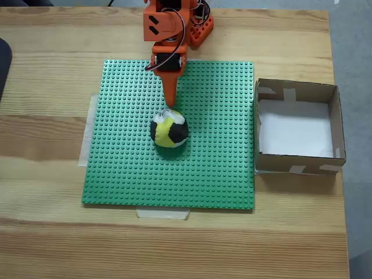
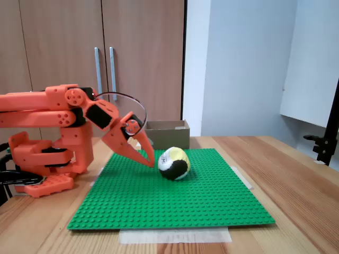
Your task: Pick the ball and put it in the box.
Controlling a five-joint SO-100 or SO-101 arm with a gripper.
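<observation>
1. Box (image 1: 297,127) in a fixed view sat on the desk (image 1: 46,232) just right of the green studded baseplate (image 1: 221,174), showing only its white floor. The ball (image 1: 169,131) lay mid-plate, the orange hand (image 1: 170,110) tip at its far edge.
2. Ball (image 2: 174,162) in a fixed view rested on the baseplate (image 2: 175,203); the hand (image 2: 149,158) touched its left side, and it was clenched. The box (image 2: 168,133) stood behind, before wooden cupboard doors (image 2: 100,53).

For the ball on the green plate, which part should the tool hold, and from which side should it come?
Grip the ball across its widest middle, coming down from above on the arm's side, where the tool already is. It is round and lumpy and rests free on the green baseplate, so a hold off the middle would probably slip; nothing blocks its sides.
</observation>
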